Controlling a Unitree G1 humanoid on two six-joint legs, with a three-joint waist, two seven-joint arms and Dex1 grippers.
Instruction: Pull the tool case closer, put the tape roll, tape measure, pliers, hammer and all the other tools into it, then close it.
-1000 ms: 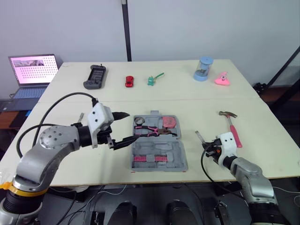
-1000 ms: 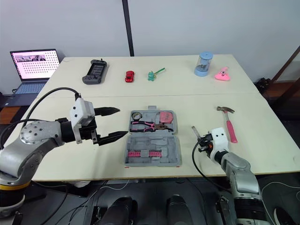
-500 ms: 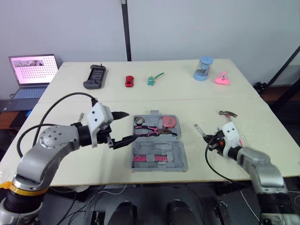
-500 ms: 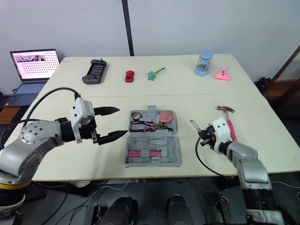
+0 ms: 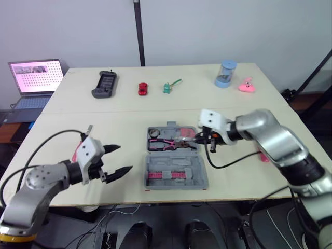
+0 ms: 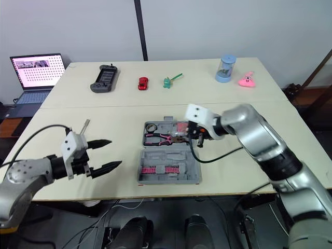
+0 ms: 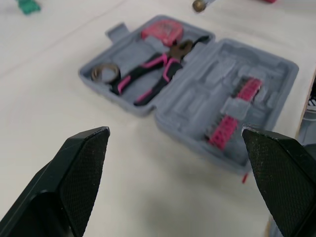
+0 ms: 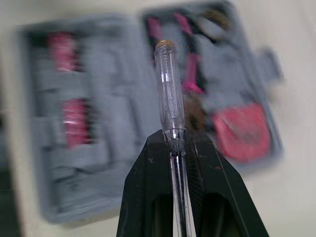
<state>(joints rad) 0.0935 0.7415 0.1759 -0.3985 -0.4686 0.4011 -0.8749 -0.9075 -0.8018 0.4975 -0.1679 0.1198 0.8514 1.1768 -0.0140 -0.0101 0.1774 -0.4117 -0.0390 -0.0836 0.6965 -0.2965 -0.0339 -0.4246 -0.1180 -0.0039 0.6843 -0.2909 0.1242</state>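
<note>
You are midway through loading the tool case (image 5: 175, 171), which lies open in the middle of the table (image 5: 104, 116), close to the near edge. Its far half already holds the tape roll (image 7: 105, 73) on the left, the pliers (image 7: 148, 79) in the middle and the pink tape measure (image 7: 162, 30) on the right. The near half carries pink bit strips (image 7: 232, 118).

The step in hand looks to be stowing a screwdriver (image 8: 168, 89). The right gripper (image 5: 200, 138) hovers over the far right part of the case, beside the tape measure. It is clamped tight on the screwdriver just below the clear handle, whose brass cap points out ahead. Next, you would need to line the screwdriver up with a free recess, lower it, and let go only once it lies in.

The left gripper (image 5: 122, 158) hangs to the left of the case, apart from it, its fingers (image 7: 79, 163) spread wide and holding nothing.

A pink piece of what seems to be the hammer (image 5: 263, 156) shows on the table to the right, behind the right forearm, not yet packed.
</note>
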